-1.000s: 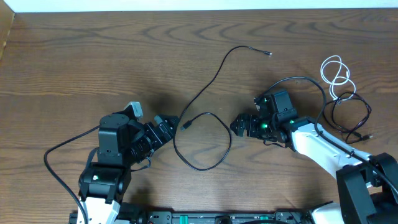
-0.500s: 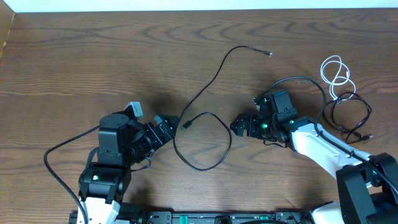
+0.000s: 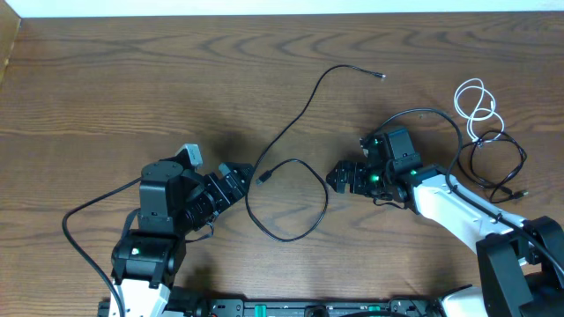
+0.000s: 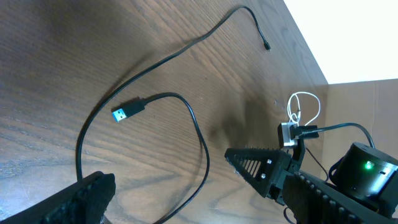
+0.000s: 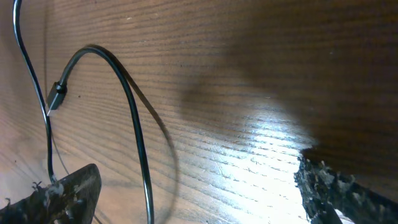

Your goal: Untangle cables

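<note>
Wood-grain table [image 3: 132, 79]. Long black cable [image 3: 306, 110] loops at centre, between left gripper [image 3: 240, 181] and right gripper [image 3: 337, 179], both spread wide, holding nothing. White cable [image 3: 476, 110] overlaps second black cable [image 3: 522, 158] far right. Risk: pinching both strands together would drag the tangle tighter

Bare table [image 3: 106, 79] at far left — gap between left gripper [image 3: 240, 179] and right gripper [image 3: 338, 179] crossed by a looped black cable [image 3: 326, 195].
</note>
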Tool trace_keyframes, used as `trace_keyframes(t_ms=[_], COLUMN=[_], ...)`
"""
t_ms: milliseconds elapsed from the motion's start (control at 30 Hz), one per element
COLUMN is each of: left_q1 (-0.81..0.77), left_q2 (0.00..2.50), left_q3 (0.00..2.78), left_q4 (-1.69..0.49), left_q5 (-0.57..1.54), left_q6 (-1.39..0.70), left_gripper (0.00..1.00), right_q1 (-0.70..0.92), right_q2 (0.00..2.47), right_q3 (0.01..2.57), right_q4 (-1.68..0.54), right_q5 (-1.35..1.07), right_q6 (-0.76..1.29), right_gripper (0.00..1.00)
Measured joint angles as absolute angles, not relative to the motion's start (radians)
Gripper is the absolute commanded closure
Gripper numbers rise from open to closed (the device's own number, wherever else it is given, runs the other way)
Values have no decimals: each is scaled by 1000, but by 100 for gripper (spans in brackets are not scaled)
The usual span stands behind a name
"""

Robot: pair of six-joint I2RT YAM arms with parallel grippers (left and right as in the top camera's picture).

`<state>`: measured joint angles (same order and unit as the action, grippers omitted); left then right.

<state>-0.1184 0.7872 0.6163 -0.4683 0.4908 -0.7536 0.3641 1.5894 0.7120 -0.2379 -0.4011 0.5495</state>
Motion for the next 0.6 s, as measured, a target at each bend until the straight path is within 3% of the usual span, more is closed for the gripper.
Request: trace_keyframes(t_ms=[533, 567, 600], left_q1=[-118, -118, -118], left_q2=[787, 787, 787], left_q3=[616, 616, 616], left_q4=[-468, -468, -468], left_q5=[491, 491, 491], left_q6=[-754, -754, -754], left_gripper=[8, 8, 8], right_q1=[364, 364, 364], right_q2=[1595, 1595, 1595], right_q3=[712, 712, 711], right_q4=[-221, -221, -220], right_q5=[-420, -420, -419], right_q6=[553, 553, 553], right_gripper=[3, 21, 53])
